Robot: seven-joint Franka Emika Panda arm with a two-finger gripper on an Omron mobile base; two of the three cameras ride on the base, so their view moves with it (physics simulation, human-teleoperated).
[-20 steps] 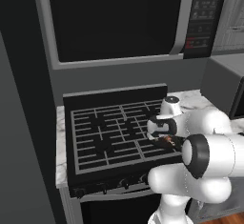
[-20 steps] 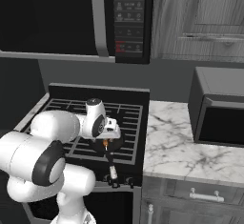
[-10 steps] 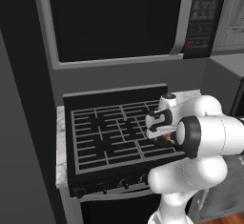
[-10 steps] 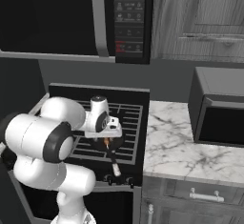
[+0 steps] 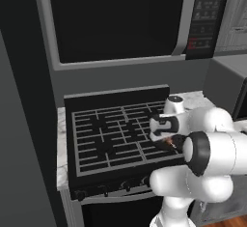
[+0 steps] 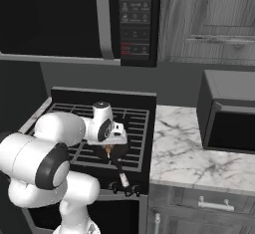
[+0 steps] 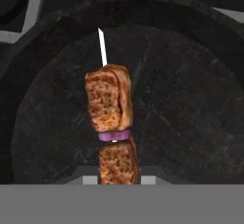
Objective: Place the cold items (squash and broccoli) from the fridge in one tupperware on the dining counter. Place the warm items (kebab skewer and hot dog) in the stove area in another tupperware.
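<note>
My claw [image 6: 108, 150] is down over the front right corner of the stove [image 5: 120, 136], clenched on the skewer [image 7: 112, 123]; in the hand view my two tips sit at the lower end of the skewer, one on each side of the bottom meat chunk; the skewer runs up the middle of that view, a browned chunk at the bottom, a purple onion slice above it, a larger browned chunk above that, and the bare white tip of the stick poking out at the top; under it lies a round dark pan [image 7: 190, 99], and the skewer lies inside its rim, over the middle of the pan's floor; whether the meat touches the pan or hangs just above it I cannot tell.

From the right base view the pan [image 6: 121, 151] sits on the grate at the stove's right front, its long dark handle [image 6: 121, 173] reaching forward over the stove's front edge; a small brown bit of the skewer [image 6: 108, 151] shows just below my hand; from the left base view my claw [image 5: 166, 141] is at the right side of the grate, with a brown-orange speck of the skewer [image 5: 170, 144] beneath it.

A marble surface [image 6: 199, 148] adjoins the stove on its right, carrying a dark box-shaped appliance [image 6: 229, 113] toward the back; a microwave [image 6: 99, 19] hangs above the stove.
</note>
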